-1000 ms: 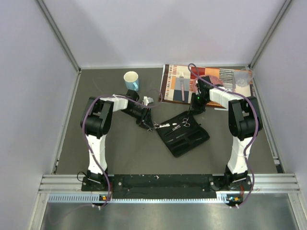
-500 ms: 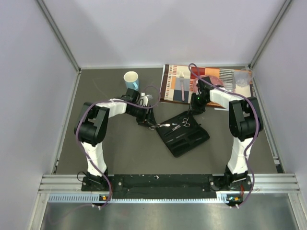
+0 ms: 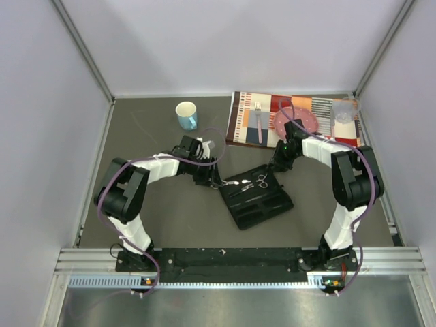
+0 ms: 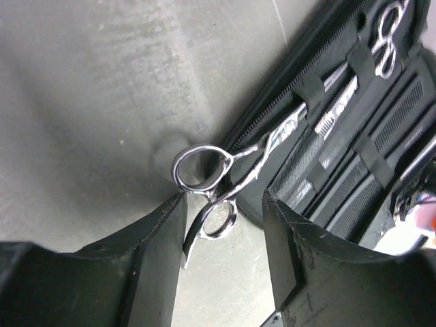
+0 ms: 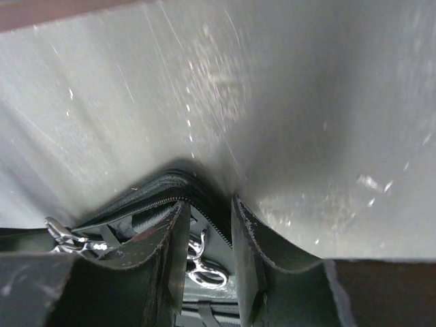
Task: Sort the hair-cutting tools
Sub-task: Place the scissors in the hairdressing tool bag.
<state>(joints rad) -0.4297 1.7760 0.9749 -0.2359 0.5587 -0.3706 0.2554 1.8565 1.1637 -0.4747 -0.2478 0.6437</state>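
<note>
A black zip case lies open mid-table. One pair of silver scissors has its blades under a strap of the case, and its rings hang over the case's left edge onto the table. My left gripper is open, with the lower ring loose between its fingers. The same gripper sits at the case's left corner. A second pair of scissors is strapped inside, beside a black comb. My right gripper is shut on the case's zipped far rim, at its far right corner.
A striped placemat at the back right carries a pink-handled fork, a pink plate and a clear glass. A blue and white cup stands at the back left. Side walls close in the table.
My left gripper has opened and let go of the scissors, and the left elbow has swung outward. The case has shifted slightly toward the front left with the right gripper.
</note>
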